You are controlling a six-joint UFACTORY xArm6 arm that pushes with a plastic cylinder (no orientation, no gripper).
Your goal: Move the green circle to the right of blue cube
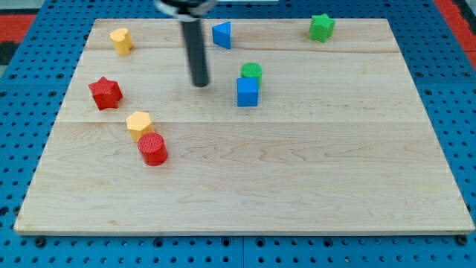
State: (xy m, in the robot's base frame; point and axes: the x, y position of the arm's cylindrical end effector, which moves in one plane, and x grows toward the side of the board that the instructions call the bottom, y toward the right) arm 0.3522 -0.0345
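The green circle (252,71) sits just above the blue cube (248,92) and touches its top edge, near the board's upper middle. My tip (200,83) stands on the board to the left of both blocks, about a block's width from the blue cube and apart from it. The dark rod rises from the tip toward the view's top.
A blue triangle (222,34) and a green star (321,27) lie near the view's top. A yellow block (121,40) is at the top left, a red star (105,92) at the left. A yellow hexagon (139,123) touches a red cylinder (153,149).
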